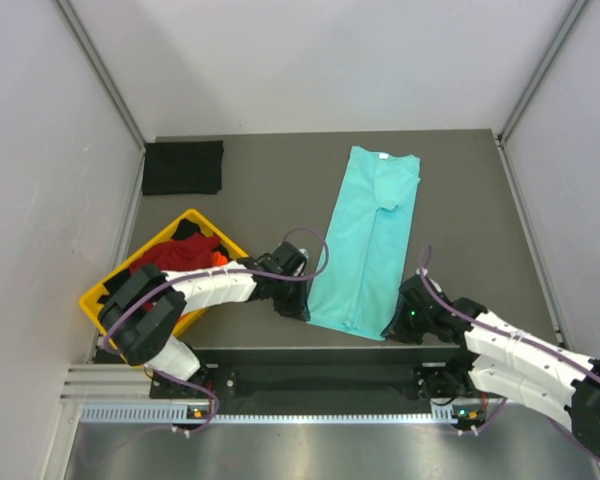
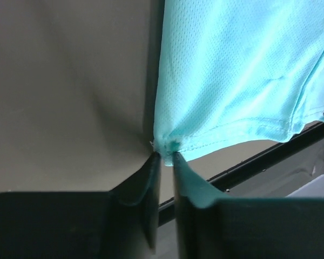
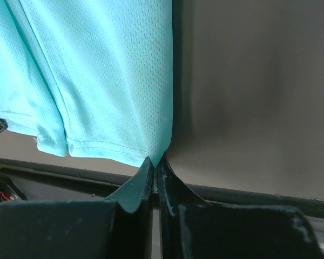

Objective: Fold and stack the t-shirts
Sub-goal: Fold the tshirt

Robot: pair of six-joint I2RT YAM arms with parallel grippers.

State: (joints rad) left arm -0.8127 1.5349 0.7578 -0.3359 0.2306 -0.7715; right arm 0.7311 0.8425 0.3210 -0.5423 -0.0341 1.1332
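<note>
Far left of the teal t-shirt [image 1: 366,240], a folded black t-shirt [image 1: 183,167] is lying at the back of the counter [image 1: 270,185]. Nearer, also to its left, a yellow tray [image 1: 93,299] is holding a red t-shirt [image 1: 175,256] bunched with other cloth. The left claw [image 2: 165,156] is pinching the teal t-shirt's near left hem corner. The teal t-shirt itself is lying folded into a long strip, collar far. The right claw [image 3: 155,162] is clenching its near right corner.
</note>
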